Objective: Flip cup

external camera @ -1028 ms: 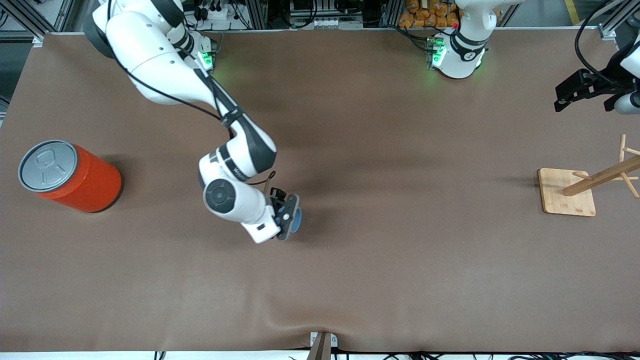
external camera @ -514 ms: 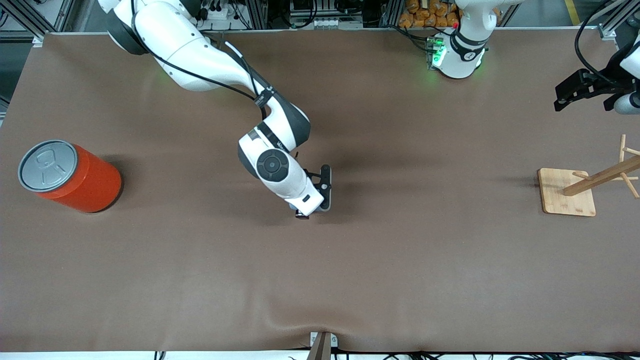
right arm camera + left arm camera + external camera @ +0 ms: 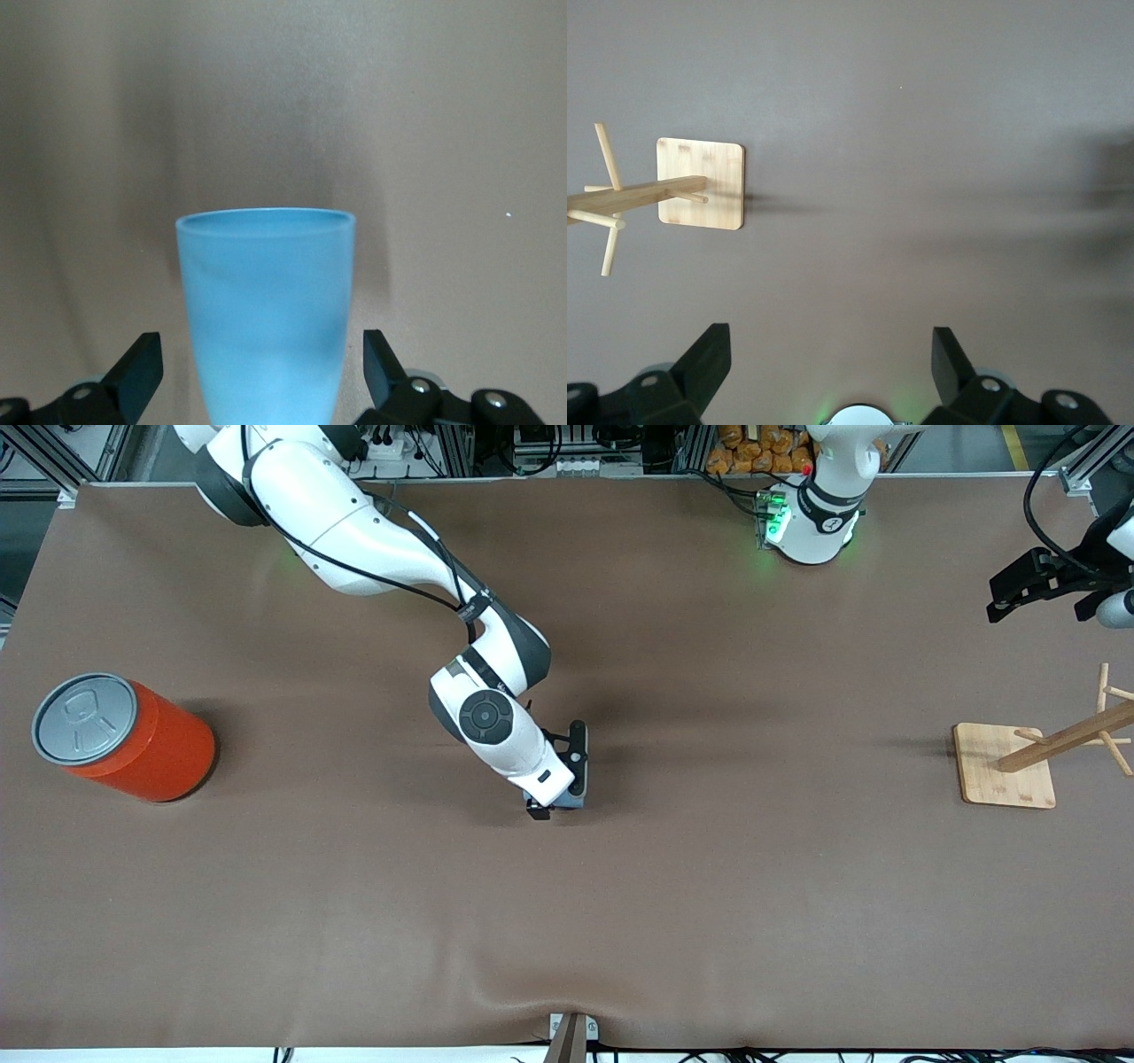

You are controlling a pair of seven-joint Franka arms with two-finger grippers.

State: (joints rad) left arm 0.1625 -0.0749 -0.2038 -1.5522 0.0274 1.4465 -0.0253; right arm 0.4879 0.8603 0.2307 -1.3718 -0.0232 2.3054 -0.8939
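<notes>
Now I am working across the tabletop from the right arm's end, where the orange-red can (image 3: 124,738) is standing near that edge, untouched. Toward the middle of the tabletop my right gripper (image 3: 556,802) is hanging low over the cup (image 3: 266,310), and its fingers (image 3: 137,372) are now spreading wide with a clear gap on either side of the blue wall, where a moment ago they were closed around it while the wrist was turned a little differently. In the right wrist view the cup is between my parted fingers, apart from both; I cannot tell from it which end, if either, is resting on the tabletop. I am judging that the turn-over is not done yet and I am letting go, so lifting away cleanly without clipping the cup is what comes next. Toward the left arm's end the wooden rack (image 3: 1045,748) is standing near that edge, and my left gripper (image 3: 1032,589) is waiting above it, fingers spread and empty.
</notes>
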